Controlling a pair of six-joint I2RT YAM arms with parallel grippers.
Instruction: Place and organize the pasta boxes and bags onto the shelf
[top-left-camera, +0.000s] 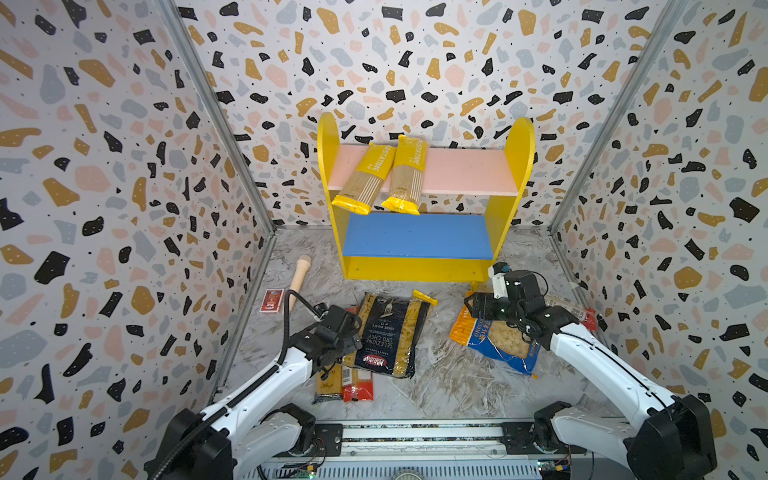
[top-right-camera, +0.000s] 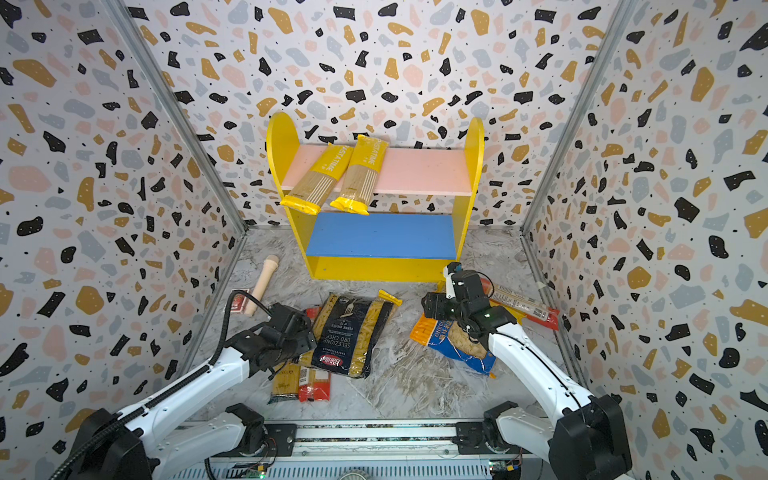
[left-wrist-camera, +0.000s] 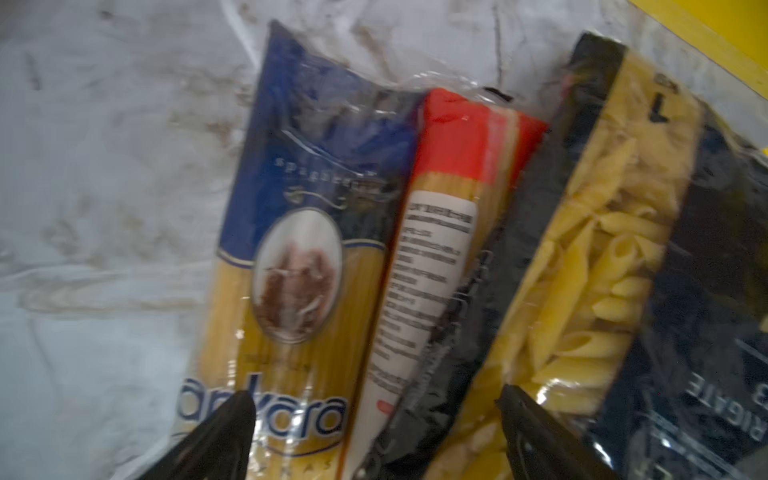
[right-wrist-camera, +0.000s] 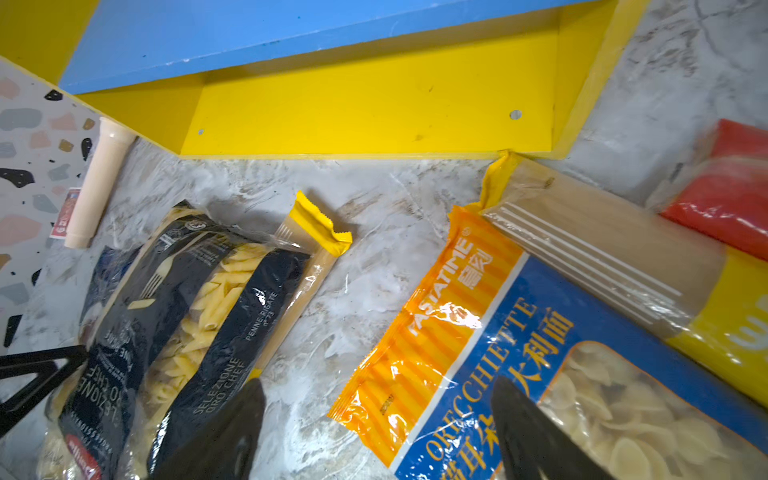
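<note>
The shelf (top-left-camera: 419, 270) stands at the back with two yellow PASTATIME packs (top-left-camera: 361, 178) (top-left-camera: 405, 174) lying on its pink board and overhanging the front. Its blue board (top-left-camera: 415, 235) is bare. My left gripper (left-wrist-camera: 374, 399) is open just above a dark-blue ankara pack (left-wrist-camera: 299, 266), a red-ended pack (left-wrist-camera: 449, 232) and the edge of the black penne bag (top-left-camera: 390, 332). My right gripper (right-wrist-camera: 376, 386) hangs open over the orange end of the blue-orange bag (right-wrist-camera: 519, 353). Another PASTATIME pack (right-wrist-camera: 602, 249) and a red-ended pack (right-wrist-camera: 723, 208) lie beside that bag.
A beige wooden stick (top-left-camera: 300, 282) and a small red card box (top-left-camera: 272, 300) lie by the left wall. One more yellow-ended pack (top-left-camera: 424, 297) sticks out from under the penne bag. Patterned walls close in both sides.
</note>
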